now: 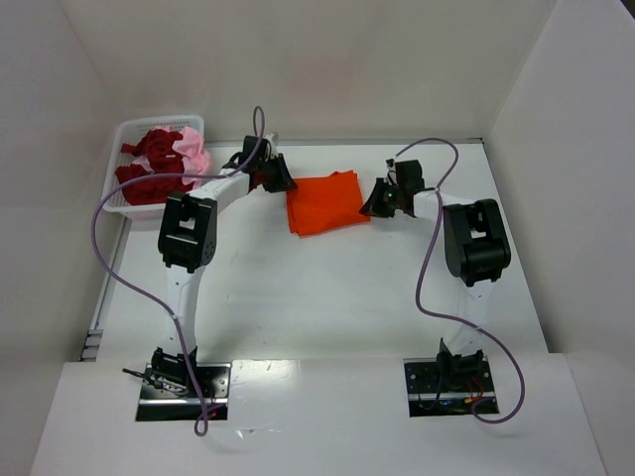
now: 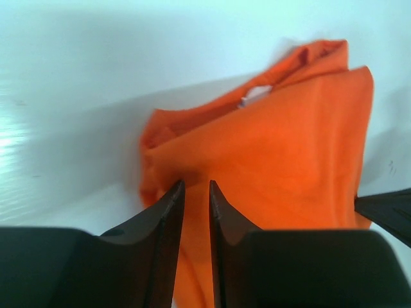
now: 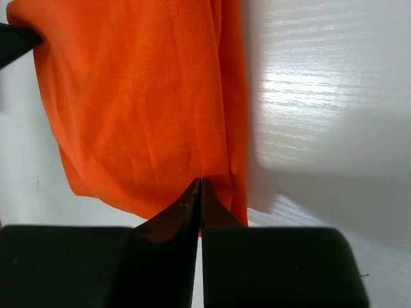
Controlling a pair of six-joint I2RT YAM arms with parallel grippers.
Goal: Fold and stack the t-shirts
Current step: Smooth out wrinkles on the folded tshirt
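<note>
Currently pinched from the right side: bright orange folded cloth t-shirt (image 1: 324, 201), lying toward the far edge of the surface (image 1: 317, 297), midway between both arms. Left border under narrowly parted left fingers (image 2: 164, 224), nipped at right border by tightly closed right fingers (image 3: 176, 218).

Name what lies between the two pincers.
The orange t-shirt fills the stretch between left pincer and right pincer; the top view shows it.
</note>
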